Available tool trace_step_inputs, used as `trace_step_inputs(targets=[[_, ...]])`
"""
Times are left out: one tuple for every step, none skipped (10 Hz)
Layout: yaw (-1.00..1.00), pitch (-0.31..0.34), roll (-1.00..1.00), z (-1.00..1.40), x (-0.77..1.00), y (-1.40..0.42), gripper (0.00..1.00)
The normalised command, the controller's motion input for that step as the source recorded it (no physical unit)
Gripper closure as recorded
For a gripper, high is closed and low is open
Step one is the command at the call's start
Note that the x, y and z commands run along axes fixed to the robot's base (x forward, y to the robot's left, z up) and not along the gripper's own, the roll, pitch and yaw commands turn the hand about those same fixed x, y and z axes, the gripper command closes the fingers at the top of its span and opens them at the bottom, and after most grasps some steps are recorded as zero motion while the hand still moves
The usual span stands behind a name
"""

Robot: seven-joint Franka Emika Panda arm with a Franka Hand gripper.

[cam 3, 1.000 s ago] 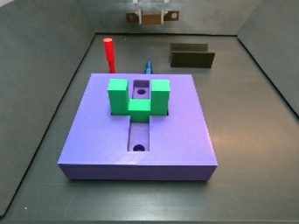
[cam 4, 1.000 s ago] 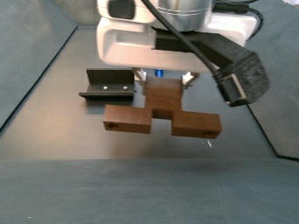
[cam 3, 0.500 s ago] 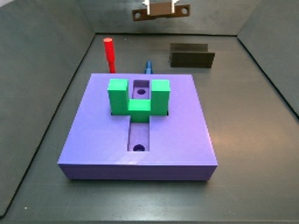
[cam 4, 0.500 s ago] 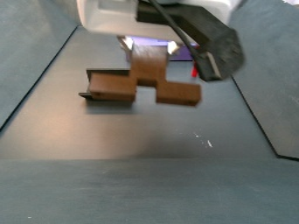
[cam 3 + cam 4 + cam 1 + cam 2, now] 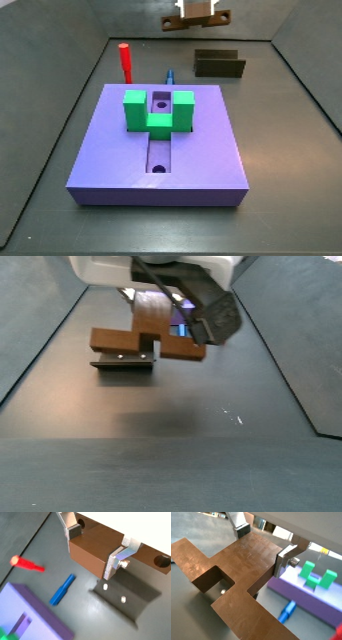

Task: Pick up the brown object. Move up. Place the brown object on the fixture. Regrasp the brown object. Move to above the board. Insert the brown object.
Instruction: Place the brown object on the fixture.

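My gripper [image 5: 94, 546] is shut on the brown object [image 5: 90, 556]; the silver fingers [image 5: 115, 561] clamp two opposite sides of its blocky part. In a side view the brown object [image 5: 123, 339] hangs just above the fixture [image 5: 124, 362], apart from it, under the gripper [image 5: 160, 301]. From the other side the gripper [image 5: 195, 8] is high at the far end with the brown object [image 5: 201, 16], and the fixture [image 5: 221, 64] lies on the floor below. The board [image 5: 167, 150] carries the green block [image 5: 160, 110] and lies nearer the camera. In a wrist view the fixture [image 5: 127, 597] lies under the held piece.
A red peg [image 5: 126, 62] stands at the board's far left corner and a blue peg [image 5: 170, 75] lies beside it. Both wrist views show the blue peg [image 5: 63, 589] [image 5: 288, 610] on the floor. Grey walls enclose the floor.
The gripper has carried the brown object up and across toward the fixture; it now hangs over the fixture instead of out over the open floor.
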Motion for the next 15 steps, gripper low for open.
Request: trace_step_inputs(targets=[[-0.04,0.063,-0.49,0.05,0.62,-0.37,1.0],[-0.03,0.094,-0.46,0.05,0.63,-0.37,1.0],[0.0,0.16,-0.3,0.02,0.64,-0.43,1.0],[0.0,0.211,-0.22,0.04,0.63,-0.43,1.0],[0.0,0.246,-0.15,0.06,0.57,-0.35,1.0],[0.07,0.211,-0.07,0.0,0.23,-0.08,1.0],[0.0,0.0,0.01,0.0,0.0,0.0,1.0],[-0.21,0.0,0.02,-0.14,0.16,-0.07,1.0],[-0.19,-0.129,-0.09,-0.23,0.28,-0.16,1.0],[-0.13,-0.123,-0.18,-0.12,0.48,-0.2,1.0],[-0.09,-0.063,-0.19,-0.1,0.49,-0.14,1.0],[-0.04,-0.063,-0.17,-0.11,0.31,-0.02,1.0],[0.01,-0.146,-0.12,-0.21,0.07,-0.02,1.0],[0.07,-0.226,-0.21,-0.25,0.02,0.0,1.0],[0.08,-0.206,-0.16,-0.31,0.04,0.0,1.0]])
